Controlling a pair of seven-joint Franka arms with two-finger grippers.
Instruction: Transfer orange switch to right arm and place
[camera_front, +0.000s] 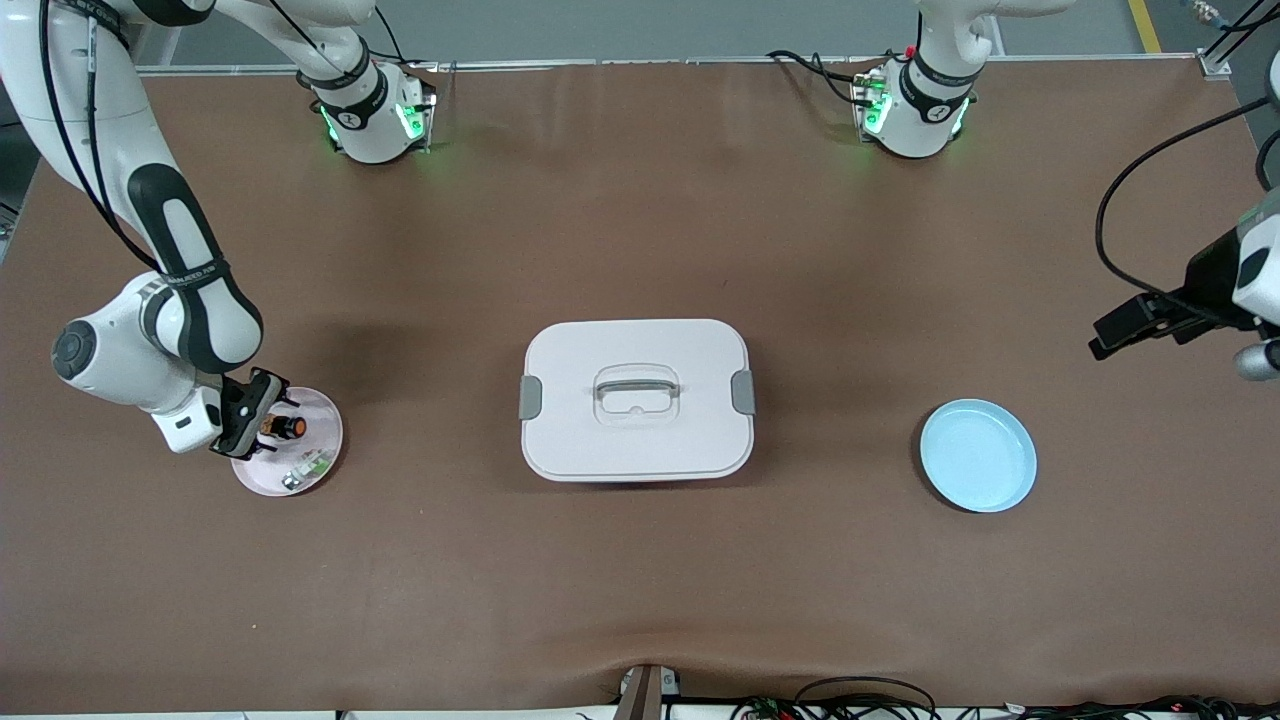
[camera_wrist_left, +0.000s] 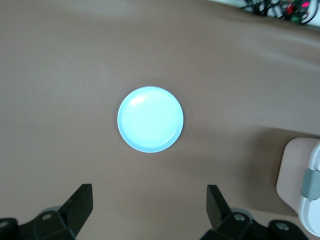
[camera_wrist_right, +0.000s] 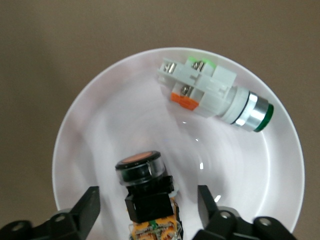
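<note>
Orange switch (camera_wrist_right: 142, 187) lies on one pink plate (camera_front: 322, 425), between the spread, released fingers of the right gripper (camera_wrist_right: 147, 207). One green-white-silver part (camera_wrist_right: 215, 95) shares that plate. Left gripper (camera_wrist_left: 150, 210) hangs open over one blue plate (camera_wrist_left: 150, 119). One lidded white box (camera_front: 636, 399) sits mid-table.

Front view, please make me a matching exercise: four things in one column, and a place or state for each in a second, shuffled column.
Things:
1. tiny black push-button switch with orange face
2. round light-blue plate
3. white rectangular lidded box
4. left claw

Places or states:
A. mid-table, closed
B. open above the blue plate
C. on the pale pink plate
D. bare, toward the left arm's end

Pairs: 1-C, 2-D, 3-A, 4-B
</note>
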